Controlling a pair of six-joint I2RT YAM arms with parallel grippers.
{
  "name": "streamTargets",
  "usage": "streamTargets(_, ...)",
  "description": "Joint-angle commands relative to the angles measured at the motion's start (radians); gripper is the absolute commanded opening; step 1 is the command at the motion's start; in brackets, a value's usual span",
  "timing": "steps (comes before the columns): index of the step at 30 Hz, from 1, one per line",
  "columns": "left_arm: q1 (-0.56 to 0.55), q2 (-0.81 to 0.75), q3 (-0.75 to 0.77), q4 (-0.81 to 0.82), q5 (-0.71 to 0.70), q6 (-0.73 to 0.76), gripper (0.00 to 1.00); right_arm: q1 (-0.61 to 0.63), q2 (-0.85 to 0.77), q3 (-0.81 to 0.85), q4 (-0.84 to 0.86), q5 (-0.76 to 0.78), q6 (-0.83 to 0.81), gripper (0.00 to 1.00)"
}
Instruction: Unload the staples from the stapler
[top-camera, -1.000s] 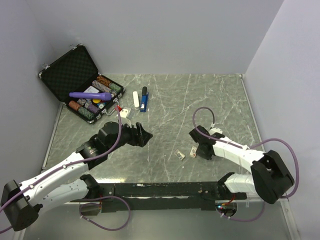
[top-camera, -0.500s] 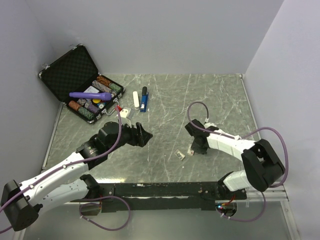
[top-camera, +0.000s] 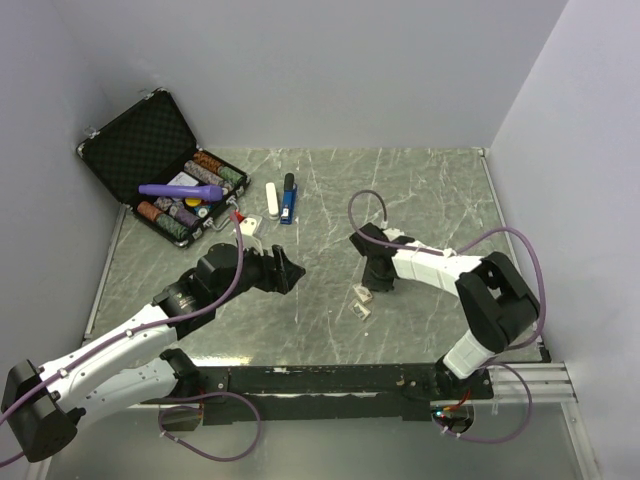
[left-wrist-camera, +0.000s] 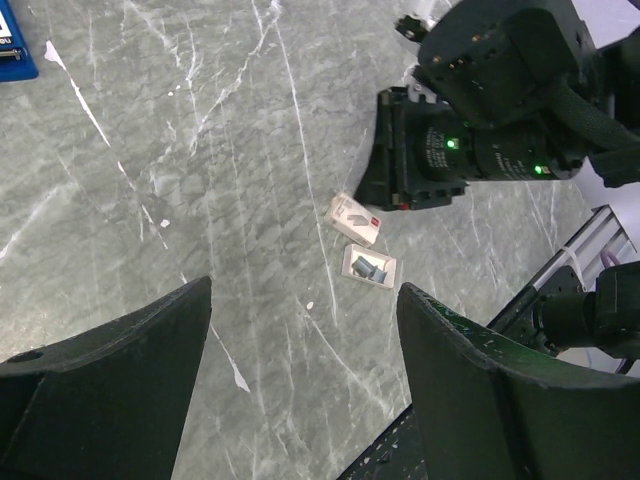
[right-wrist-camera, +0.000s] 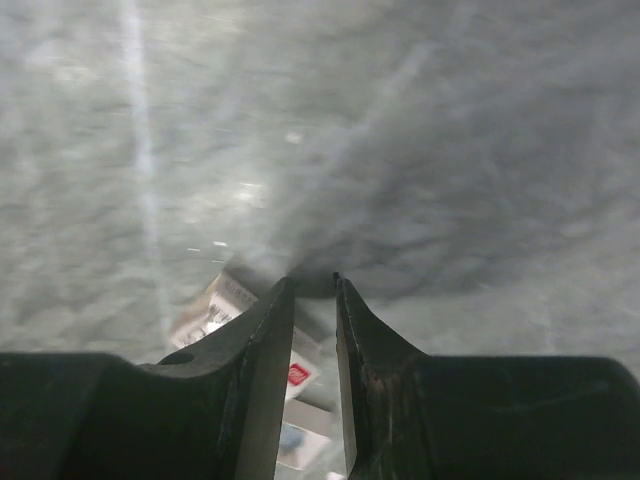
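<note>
Marbled green desk (top-camera: 440, 190): stapler (top-camera: 288, 199) lies upper centre-left, beside a white bar (top-camera: 271, 199). Left hand (left-wrist-camera: 303, 290) hovers spread, probably readying for it. Right hand (right-wrist-camera: 313, 285), nearly pressed together and empty, sits just beside two small boxes (left-wrist-camera: 355, 219).

My left arm (top-camera: 150, 330) reaches from the near-left corner of the table (top-camera: 430, 190) toward its middle. The left gripper (top-camera: 285, 270) hangs above the surface, jaws spread wide with nothing between them. My right arm (top-camera: 440, 268) folds sharply at the elbow, and its forearm runs left toward the middle. The right gripper (top-camera: 372, 285) points down, close over the surface, its jaws almost together with a thin slit between.
</note>
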Motion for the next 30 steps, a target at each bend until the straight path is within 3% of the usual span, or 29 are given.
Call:
streamTargets(1, -0.004, -0.003, 0.022, 0.023, -0.001, -0.01, 0.8, 0.034, 0.067, 0.046, 0.164, -0.102, -0.005, 0.31)
streamTargets(16, -0.004, -0.007, 0.016, 0.025, 0.005, -0.012, 0.8, 0.143, 0.133, 0.175, 0.144, -0.102, -0.011, 0.31)
streamTargets(26, -0.006, -0.006, 0.009, 0.035, 0.014, -0.013, 0.8, 0.084, -0.132, 0.031, 0.052, 0.111, -0.018, 0.4)
streamTargets(30, -0.006, -0.003, 0.006, 0.043, 0.018, -0.015, 0.8, 0.074, -0.191, -0.033, 0.029, 0.131, 0.002, 0.44)
